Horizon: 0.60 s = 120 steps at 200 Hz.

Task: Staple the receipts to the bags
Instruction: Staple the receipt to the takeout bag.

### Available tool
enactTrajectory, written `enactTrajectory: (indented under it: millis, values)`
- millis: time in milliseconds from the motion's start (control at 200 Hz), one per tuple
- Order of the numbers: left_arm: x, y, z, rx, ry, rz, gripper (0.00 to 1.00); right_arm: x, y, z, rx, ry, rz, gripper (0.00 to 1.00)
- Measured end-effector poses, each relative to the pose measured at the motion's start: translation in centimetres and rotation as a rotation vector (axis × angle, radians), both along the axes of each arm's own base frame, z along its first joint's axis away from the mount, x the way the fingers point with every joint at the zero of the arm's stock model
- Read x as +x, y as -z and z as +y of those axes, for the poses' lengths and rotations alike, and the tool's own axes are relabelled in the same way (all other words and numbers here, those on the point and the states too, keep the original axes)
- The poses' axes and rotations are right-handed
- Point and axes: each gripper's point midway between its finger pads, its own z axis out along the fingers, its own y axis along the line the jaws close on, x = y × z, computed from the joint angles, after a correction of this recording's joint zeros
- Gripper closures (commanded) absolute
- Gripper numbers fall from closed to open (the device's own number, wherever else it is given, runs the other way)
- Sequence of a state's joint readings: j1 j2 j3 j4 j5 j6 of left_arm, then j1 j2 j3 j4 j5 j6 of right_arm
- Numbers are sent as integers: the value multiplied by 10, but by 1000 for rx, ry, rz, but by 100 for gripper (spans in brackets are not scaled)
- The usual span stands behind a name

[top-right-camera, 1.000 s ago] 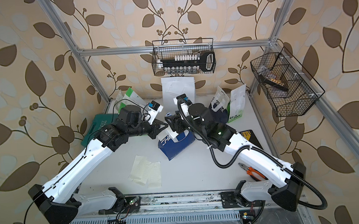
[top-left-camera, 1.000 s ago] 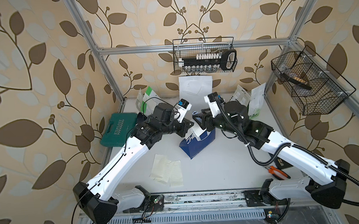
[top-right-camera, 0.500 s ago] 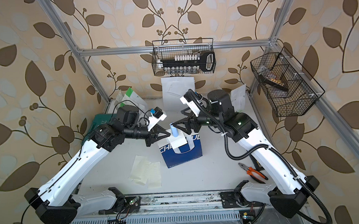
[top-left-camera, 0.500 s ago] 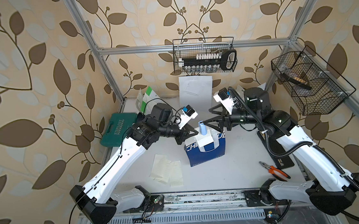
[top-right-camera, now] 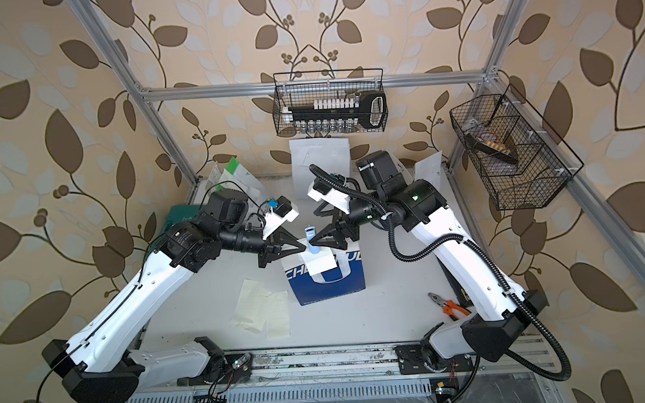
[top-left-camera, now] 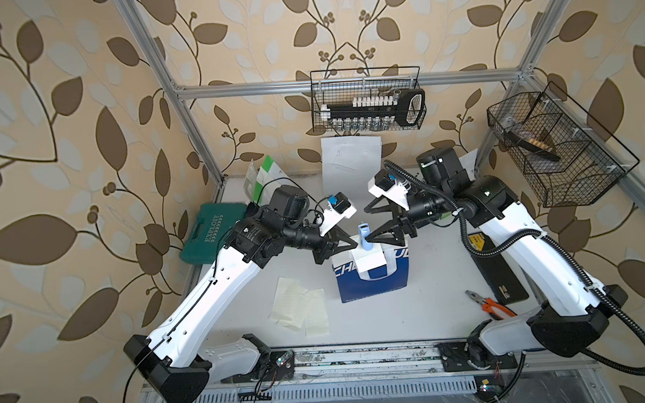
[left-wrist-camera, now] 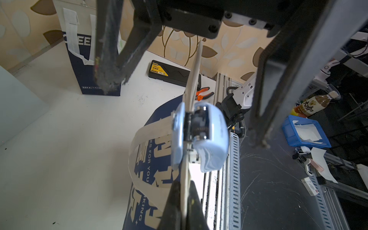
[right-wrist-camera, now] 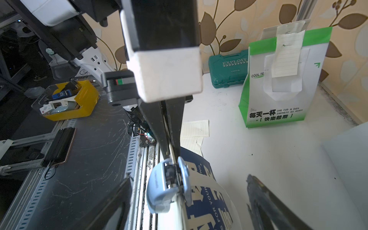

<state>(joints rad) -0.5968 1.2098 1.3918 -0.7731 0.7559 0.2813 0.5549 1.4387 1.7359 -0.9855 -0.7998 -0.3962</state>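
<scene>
While left pincer [top-left-camera: 352, 243] clenches navy bag [top-left-camera: 372, 287] rim | right pincer [top-left-camera: 367, 226] splayed wide around stapler [top-left-camera: 365, 240] | both arms reach inward

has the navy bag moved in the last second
Yes. The navy bag has swung from skewed to square-on and shifted slightly away from the loose receipts, toward the pliers.

We see a green tool case [top-left-camera: 209, 232] on the bench [top-left-camera: 427, 311], orange pliers [top-left-camera: 487, 304] just beside a flat black case [top-left-camera: 504, 279], and two hanging wire baskets [top-left-camera: 368, 103].
</scene>
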Motion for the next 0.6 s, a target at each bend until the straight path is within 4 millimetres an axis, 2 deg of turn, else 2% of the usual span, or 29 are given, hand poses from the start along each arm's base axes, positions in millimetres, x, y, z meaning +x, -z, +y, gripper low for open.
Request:
enactTrajectory:
  millis: [185,600]
  values:
    - [-5,-2,0,-9,17,11,100,-3,12,2,-21,-46,23,12]
    - [-6,-12,0,-5,25,17,100,-11,12,3,-11,-100,13,12]
